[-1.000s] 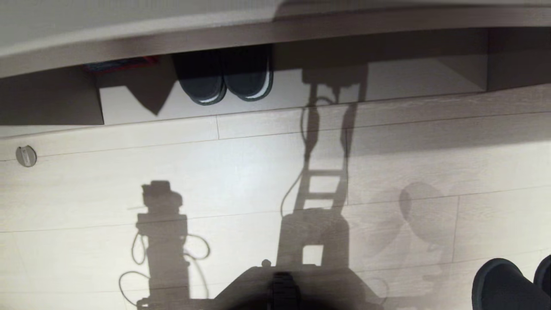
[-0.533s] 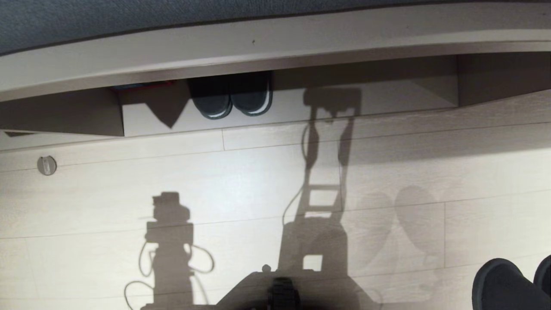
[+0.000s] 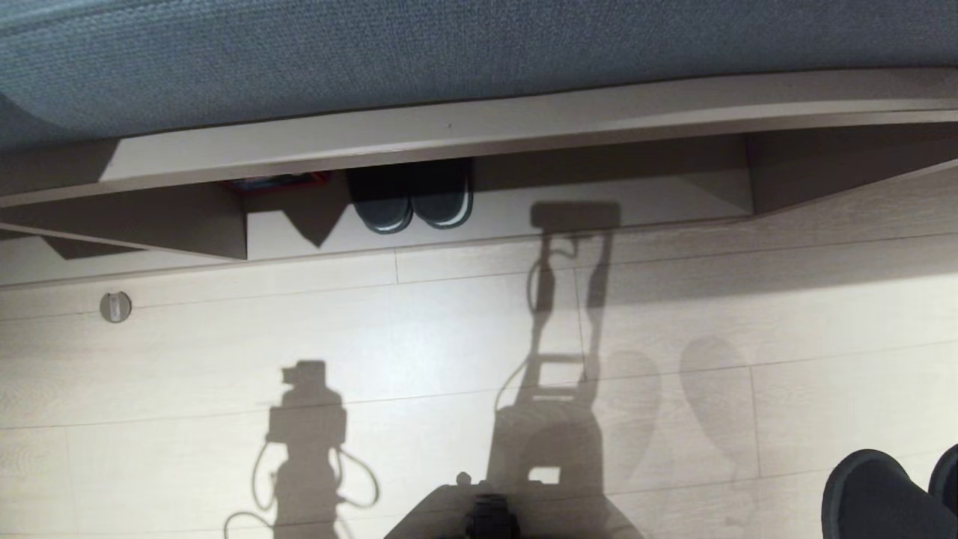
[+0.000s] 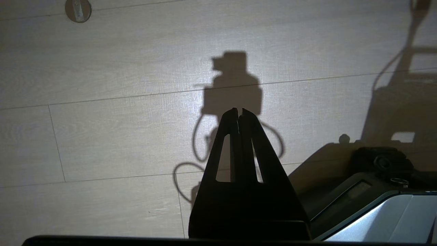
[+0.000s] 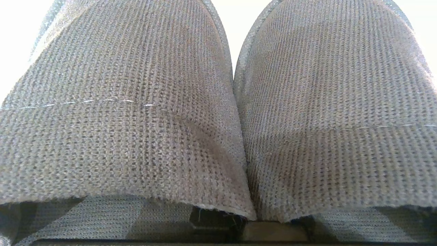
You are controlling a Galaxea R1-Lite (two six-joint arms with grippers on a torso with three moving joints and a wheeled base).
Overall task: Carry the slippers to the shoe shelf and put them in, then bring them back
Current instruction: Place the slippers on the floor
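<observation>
The shelf and floor in the head view are sliding downward against a second ago: the shelf opening is sitting lower in the frame and a blue-grey fabric surface (image 3: 449, 60) is now filling the top. That is the camera tilting up with the torso, not the things moving.

Nearest, at the lower right corner of the head view, the slippers (image 3: 872, 494) are hanging as two dark rounded toes. In the right wrist view they are filling the picture side by side and touching, strap bands up, with the right gripper (image 5: 218, 222) mostly hidden beneath them; it is reading as clamped on the pair, gripping both at once so one arm can carry them.

The left gripper (image 4: 239, 114) is idling over the pale plank floor (image 3: 449, 337), its fingers pressed together with nothing between them; it seems spare for this job.

Farther off, across the upper middle of the head view, the shoe shelf (image 3: 599, 217) is showing its pale base board, well apart from the slippers. A darker pair with white edges (image 3: 412, 206) is already sitting inside, left of centre, so I judge the free stretch to its right the likelier spot. A round floor fitting (image 3: 115, 306) is lying at the left.
</observation>
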